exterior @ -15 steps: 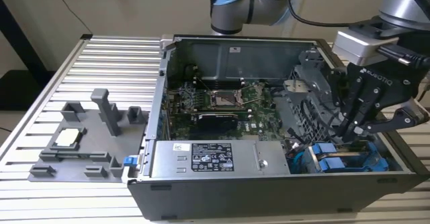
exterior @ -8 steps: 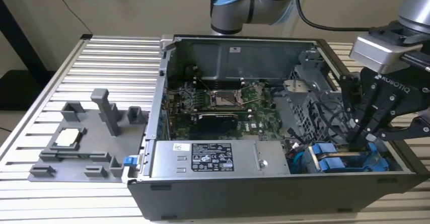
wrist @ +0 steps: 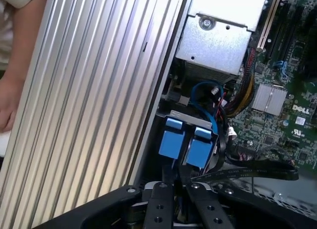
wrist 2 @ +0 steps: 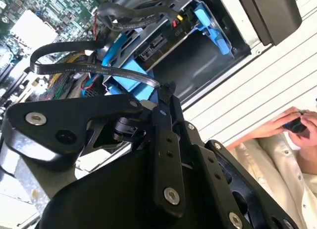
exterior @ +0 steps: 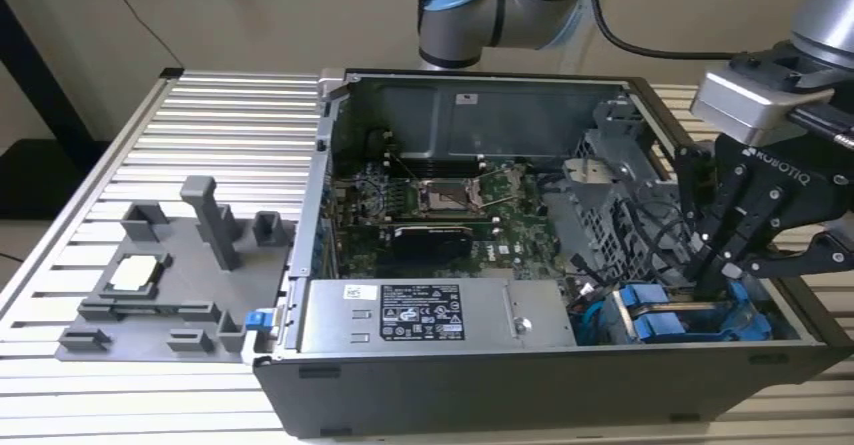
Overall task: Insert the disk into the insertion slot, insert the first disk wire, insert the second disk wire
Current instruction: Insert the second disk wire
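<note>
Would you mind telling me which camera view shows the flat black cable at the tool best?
The second wrist view: the flat black cable loops from the motherboard side to the tool. The first wrist view shows a shorter stretch. In the exterior view I cannot tell it from other wiring.

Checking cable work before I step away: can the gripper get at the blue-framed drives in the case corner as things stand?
Probably yes. The gripper hangs right above the blue-framed drives, the case is open on top, and only a flat black cable in its fingers lies between.
</note>
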### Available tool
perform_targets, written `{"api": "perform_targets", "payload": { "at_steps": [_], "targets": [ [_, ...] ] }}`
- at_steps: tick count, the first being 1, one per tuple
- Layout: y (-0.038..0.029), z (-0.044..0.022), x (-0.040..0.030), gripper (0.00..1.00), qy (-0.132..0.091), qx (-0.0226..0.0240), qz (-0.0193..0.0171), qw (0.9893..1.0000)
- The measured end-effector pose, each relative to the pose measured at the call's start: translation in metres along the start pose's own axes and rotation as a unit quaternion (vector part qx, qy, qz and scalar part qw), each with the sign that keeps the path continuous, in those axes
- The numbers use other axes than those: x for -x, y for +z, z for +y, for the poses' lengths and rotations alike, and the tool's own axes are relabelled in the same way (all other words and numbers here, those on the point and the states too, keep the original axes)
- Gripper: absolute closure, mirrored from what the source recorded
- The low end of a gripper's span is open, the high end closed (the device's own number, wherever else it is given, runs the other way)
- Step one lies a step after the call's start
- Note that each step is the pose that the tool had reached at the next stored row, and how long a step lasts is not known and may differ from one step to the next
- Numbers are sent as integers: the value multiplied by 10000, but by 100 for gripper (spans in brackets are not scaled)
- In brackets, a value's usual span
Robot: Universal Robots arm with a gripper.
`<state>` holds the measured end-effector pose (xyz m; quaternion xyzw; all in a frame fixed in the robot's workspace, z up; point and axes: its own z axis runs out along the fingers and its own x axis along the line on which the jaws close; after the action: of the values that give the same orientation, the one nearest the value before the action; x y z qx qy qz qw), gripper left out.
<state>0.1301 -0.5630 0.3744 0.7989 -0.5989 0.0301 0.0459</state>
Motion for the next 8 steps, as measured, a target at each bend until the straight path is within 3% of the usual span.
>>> {"api": "perform_targets", "payload": {
  "at_steps": [4, 8],
  "targets": [
    [2, 0, 1, 84, 154, -48, -225, 9996],
    [6, 0, 1, 84, 316, -92, -436, 9985]
  ]
}}
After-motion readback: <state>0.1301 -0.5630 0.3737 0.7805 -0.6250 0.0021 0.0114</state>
